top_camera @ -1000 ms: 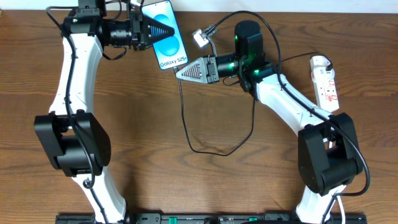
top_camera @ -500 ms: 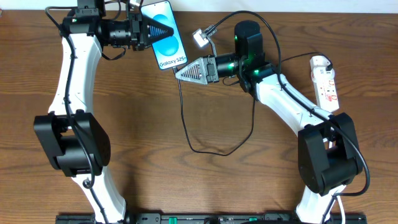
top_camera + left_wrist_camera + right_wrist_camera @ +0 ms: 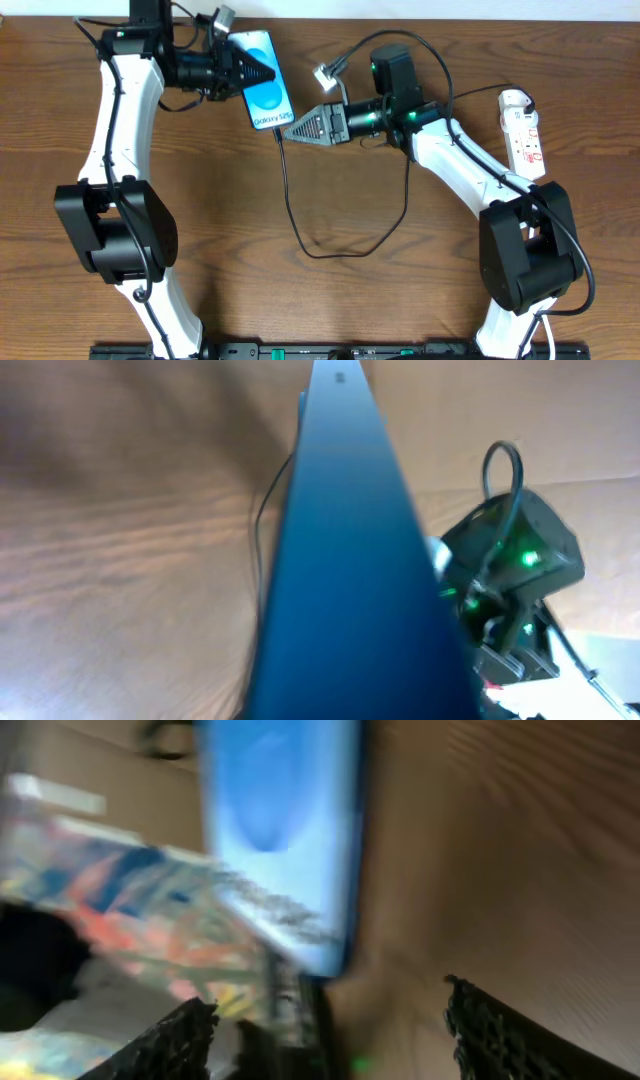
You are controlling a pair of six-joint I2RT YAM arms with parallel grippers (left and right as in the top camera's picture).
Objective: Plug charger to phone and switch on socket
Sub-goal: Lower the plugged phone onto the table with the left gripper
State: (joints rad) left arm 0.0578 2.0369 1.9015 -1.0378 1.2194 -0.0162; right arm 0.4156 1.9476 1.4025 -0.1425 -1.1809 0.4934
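one phone [image 3: 266, 98] pinched by left gripper [image 3: 264, 74], one charger [image 3: 287, 190] at phone's lower end [image 3: 288, 131], one socket [image 3: 524, 135]

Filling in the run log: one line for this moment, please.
step: plug-in release | left gripper: gripping phone | right gripper: opening by phone's lower end, charger looks plugged in | socket: right side, untouched

A robot laboratory or a test bench is being shown here. A left arm [image 3: 125, 110] and a right arm [image 3: 470, 165], both white and black, are being held over a brown wood-grain table [image 3: 230, 220], and a black rail [image 3: 330, 351] is being run along its near edge. A white socket [image 3: 524, 135] is being kept at the side, near a pale wall [image 3: 500, 8].
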